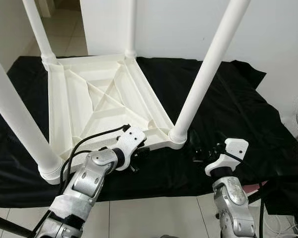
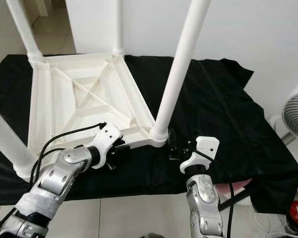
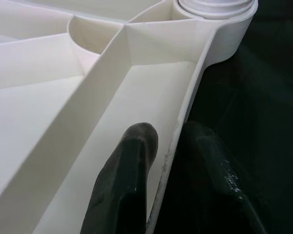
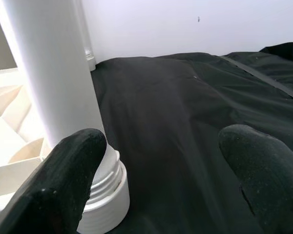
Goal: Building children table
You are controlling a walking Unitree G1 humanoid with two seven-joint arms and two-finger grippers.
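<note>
A white plastic children's table [image 1: 97,99] lies upside down on a black cloth [image 1: 228,99], with its legs standing upward. My left gripper [image 1: 140,153] is at the table's near rim, close to the near-right corner. In the left wrist view, the left gripper [image 3: 171,136] is shut on that rim wall [image 3: 185,102], one finger inside and one outside. My right gripper [image 1: 202,149] hovers low beside the base of the near-right leg [image 1: 208,64]. It is open in the right wrist view [image 4: 166,146], where the leg's threaded collar [image 4: 107,195] sits next to one finger.
The near-left leg [image 1: 15,119] rises close to my left arm. A white fan [image 2: 295,109] stands on the floor at the right. A white wall runs behind the cloth. Pale floor tiles [image 1: 154,218] lie at the cloth's front edge.
</note>
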